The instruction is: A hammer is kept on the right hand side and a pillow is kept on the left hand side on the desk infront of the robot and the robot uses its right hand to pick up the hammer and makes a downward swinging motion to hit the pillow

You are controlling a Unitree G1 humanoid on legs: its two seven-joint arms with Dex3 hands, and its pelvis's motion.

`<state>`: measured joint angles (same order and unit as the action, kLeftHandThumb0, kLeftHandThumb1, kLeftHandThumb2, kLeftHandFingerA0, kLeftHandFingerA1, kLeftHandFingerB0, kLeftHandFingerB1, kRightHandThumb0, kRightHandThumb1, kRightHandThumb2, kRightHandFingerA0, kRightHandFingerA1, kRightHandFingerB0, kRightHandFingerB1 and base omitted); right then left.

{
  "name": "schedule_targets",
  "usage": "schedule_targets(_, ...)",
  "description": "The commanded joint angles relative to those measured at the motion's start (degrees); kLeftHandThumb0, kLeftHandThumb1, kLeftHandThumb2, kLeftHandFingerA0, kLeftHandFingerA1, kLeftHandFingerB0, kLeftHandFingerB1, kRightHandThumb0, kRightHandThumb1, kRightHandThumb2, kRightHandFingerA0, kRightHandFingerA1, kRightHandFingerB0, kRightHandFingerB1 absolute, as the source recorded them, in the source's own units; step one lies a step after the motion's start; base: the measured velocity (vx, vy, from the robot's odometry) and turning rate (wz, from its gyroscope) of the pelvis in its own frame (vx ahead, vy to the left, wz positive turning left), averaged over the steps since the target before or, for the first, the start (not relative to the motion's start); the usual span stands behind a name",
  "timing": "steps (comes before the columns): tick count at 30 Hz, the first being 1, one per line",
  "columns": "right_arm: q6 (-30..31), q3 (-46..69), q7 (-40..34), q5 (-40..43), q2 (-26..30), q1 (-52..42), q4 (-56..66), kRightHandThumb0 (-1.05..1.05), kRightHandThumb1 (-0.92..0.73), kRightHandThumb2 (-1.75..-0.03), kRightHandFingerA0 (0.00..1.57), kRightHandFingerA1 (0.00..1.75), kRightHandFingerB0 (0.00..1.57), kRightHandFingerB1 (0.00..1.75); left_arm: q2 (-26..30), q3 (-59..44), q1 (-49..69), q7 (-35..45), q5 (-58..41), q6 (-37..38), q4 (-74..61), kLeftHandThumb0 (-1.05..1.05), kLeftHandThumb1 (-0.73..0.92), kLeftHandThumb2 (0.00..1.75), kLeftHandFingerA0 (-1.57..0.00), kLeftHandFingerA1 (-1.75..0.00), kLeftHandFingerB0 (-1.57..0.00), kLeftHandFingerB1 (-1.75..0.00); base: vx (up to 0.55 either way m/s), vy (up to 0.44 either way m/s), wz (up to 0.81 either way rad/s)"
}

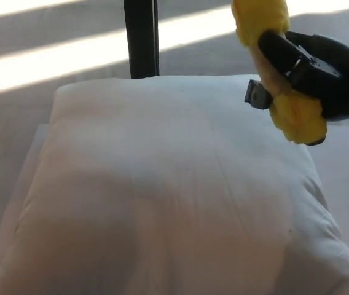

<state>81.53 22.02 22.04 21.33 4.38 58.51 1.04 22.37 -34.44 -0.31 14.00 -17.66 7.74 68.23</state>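
My right hand [313, 70] at 1 o'clock, fingers wrapped tight round yellow hammer [279, 67], raised over pillow [162, 184] far-right corner. Pillow covers bench centre. Risk: grip low on handle, hammer twists mid-swing, or strike clips edge, misses pillow.

No text, label, brand, number or sign can be read anywhere in the head view.
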Motion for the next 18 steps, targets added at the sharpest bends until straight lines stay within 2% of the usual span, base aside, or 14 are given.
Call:
schedule_targets(1, 11.0, -4.8, 5.2, 9.1, -0.4, -7.6, 7.9, -0.33, -0.69, -1.07, 1.05, 1.75, 0.79, 1.62, 1.5, 0.1, 0.8, 0.6, -0.7, 2.0, -0.8, -0.53, 0.64, 0.60, -0.66, -0.47, -0.59, -0.44, 0.00, 0.000, 0.00)
schedule_targets(2, 11.0, -4.8, 5.1, 9.3, -0.3, -7.7, 8.1, -0.33, -0.69, -1.07, 1.05, 1.75, 0.79, 1.62, 1.5, 0.1, 0.8, 0.6, -0.6, 2.0, -0.9, -0.53, 0.64, 0.60, -0.66, -0.47, -0.59, -0.44, 0.00, 0.000, 0.00)
schedule_targets(3, 11.0, -7.1, 4.3, 7.9, 0.4, -11.3, 5.1, -0.35, -0.60, -1.15, 1.06, 1.75, 0.76, 1.67, 1.6, 0.0, 0.6, 0.8, -0.7, 1.9, -0.7, -0.52, 0.65, 0.60, -0.64, -0.46, -0.57, -0.43, 0.00, 0.000, 0.00)
schedule_targets(5, 11.0, -8.2, 3.9, 7.7, 0.8, -13.0, 4.0, -0.35, -0.60, -1.15, 1.06, 1.75, 0.76, 1.67, 1.7, 0.0, 0.5, 0.9, -0.8, 1.8, -0.6, -0.52, 0.65, 0.60, -0.64, -0.46, -0.57, -0.43, 0.00, 0.000, 0.00)
schedule_targets(6, 11.0, -9.2, 3.4, 6.1, 0.9, -16.1, 1.5, -0.29, -0.51, -1.31, 1.08, 1.75, 0.78, 1.65, 1.6, 0.3, 0.6, 0.6, -0.4, 2.5, -0.6, -0.54, 0.63, 0.60, -0.68, -0.47, -0.59, -0.44, 0.00, 0.000, 0.00)
schedule_targets(7, 10.2, -11.0, 1.6, 4.4, 1.1, -18.5, 1.9, -0.29, -0.55, -1.22, 1.12, 1.75, 0.87, 1.37, 1.7, 0.5, 0.4, 0.0, -0.1, 2.5, -0.6, -0.54, 0.64, 0.60, -0.69, -0.46, -0.60, -0.44, 0.00, 0.000, 0.00)
schedule_targets(8, 10.0, -11.3, 1.4, 4.3, 1.2, -18.8, 2.0, -0.29, -0.55, -1.22, 1.12, 1.75, 0.87, 1.37, 1.8, 0.6, 0.4, -0.1, -0.1, 2.5, -0.5, -0.54, 0.64, 0.60, -0.69, -0.46, -0.60, -0.44, 0.00, 0.000, 0.00)
schedule_targets(9, 5.6, -15.4, 2.3, 3.5, 3.1, -23.0, 1.0, -0.34, -0.53, -1.20, 1.07, 1.75, 0.75, 1.60, 1.9, 0.5, 0.0, 0.4, -0.3, 2.1, -0.4, -0.53, 0.64, 0.60, -0.65, -0.46, -0.59, -0.44, 0.00, 0.000, 0.00)
schedule_targets(10, 5.0, -15.9, 1.6, 2.9, 3.1, -23.9, -0.3, -0.33, -0.54, -1.25, 1.09, 1.75, 0.74, 1.63, 1.9, 0.6, 0.2, 0.5, -0.3, 2.3, -0.5, -0.54, 0.64, 0.60, -0.65, -0.46, -0.59, -0.43, 0.00, 0.000, 0.00)
schedule_targets(12, 4.4, -16.3, 1.6, 3.2, 3.5, -23.8, -0.6, -0.33, -0.54, -1.25, 1.09, 1.75, 0.74, 1.63, 2.0, 0.7, -0.2, 0.4, -0.3, 2.3, -0.5, -0.54, 0.64, 0.60, -0.65, -0.46, -0.59, -0.43, 0.00, 0.000, 0.00)
schedule_targets(13, 1.5, -17.2, -0.5, 0.7, 3.8, -25.9, -2.1, -0.32, -0.60, -1.27, 1.09, 1.75, 0.73, 1.70, 2.0, 0.7, -0.2, 0.4, -0.2, 2.8, 0.0, -0.57, 0.61, 0.59, -0.67, -0.45, -0.62, -0.44, 0.00, 0.000, 0.00)
schedule_targets(14, -0.6, -17.8, -0.8, 0.0, 4.5, -26.5, -3.8, -0.33, -0.65, -1.22, 1.09, 1.75, 0.68, 1.73, 2.1, 0.5, -0.6, 0.0, -0.5, 2.2, 0.5, -0.56, 0.61, 0.59, -0.66, -0.45, -0.64, -0.44, 0.00, 0.000, 0.00)
schedule_targets(18, -5.4, -18.6, -0.8, -1.2, 6.4, -26.8, -11.3, -0.35, -0.66, -1.18, 1.08, 1.75, 0.72, 1.75, 1.9, 0.8, -0.5, -0.2, -0.3, 2.6, -0.2, -0.57, 0.60, 0.59, -0.68, -0.47, -0.64, -0.45, 0.00, 0.000, 0.00)
